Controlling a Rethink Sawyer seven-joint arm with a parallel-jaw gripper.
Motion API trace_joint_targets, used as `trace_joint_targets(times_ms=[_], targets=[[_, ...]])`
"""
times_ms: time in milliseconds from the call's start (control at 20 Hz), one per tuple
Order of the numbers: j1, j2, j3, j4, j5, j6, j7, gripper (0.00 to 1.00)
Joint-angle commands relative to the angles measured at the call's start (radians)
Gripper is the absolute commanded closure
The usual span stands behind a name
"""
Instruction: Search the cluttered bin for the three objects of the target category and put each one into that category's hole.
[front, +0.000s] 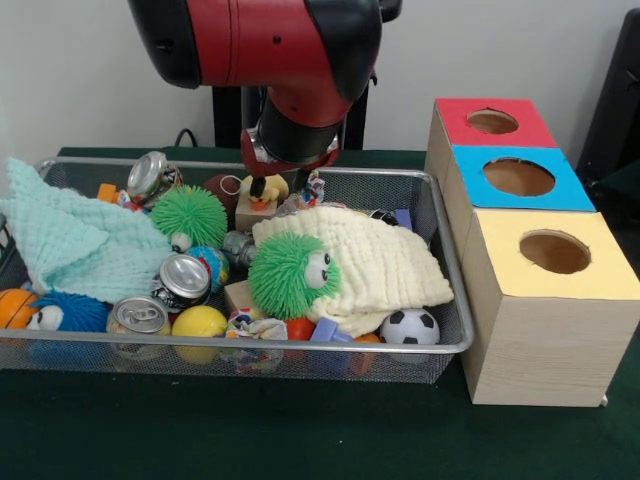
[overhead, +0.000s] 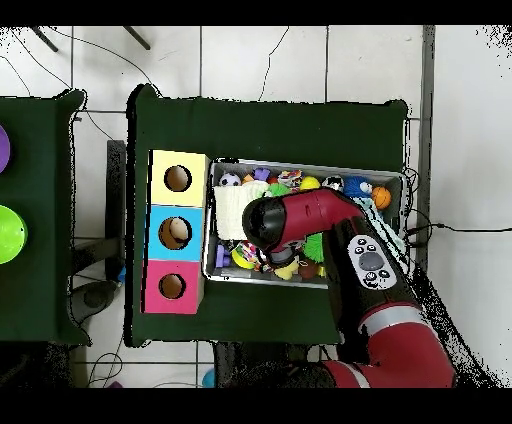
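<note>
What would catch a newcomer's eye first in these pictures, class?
The red arm comes down over the back of the wire bin, its gripper just above a yellow duck. A green fuzzy toy lies on a cream cloth in the middle. Three boxes with red, blue and yellow tops stand beside the bin.

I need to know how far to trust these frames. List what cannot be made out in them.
- Tool, overhead view: covered by the arm.
- Wire bin, overhead view: the arm hides much of its contents.
- Under the cream cloth, front view: contents hidden.
</note>
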Motion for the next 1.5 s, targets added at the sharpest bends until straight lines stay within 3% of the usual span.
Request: trace_joint_targets(times_ms=[50, 550, 950, 1300, 1500], targets=[[0.022, 0.036, 0.041, -0.017, -0.099, 0.104, -0.266, 0.0], [0.028, 0.013, 0.035, -0.031, -0.138, 0.086, -0.269, 0.0], [0.027, 0.012, 0.036, -0.067, -0.149, 0.134, -0.29, 0.0], [0.024, 0.061, 0.048, -0.133, -0.151, 0.176, -0.297, 0.0], [0.018, 0.065, 0.044, -0.115, -0.161, 0.164, -0.29, 0.0]])
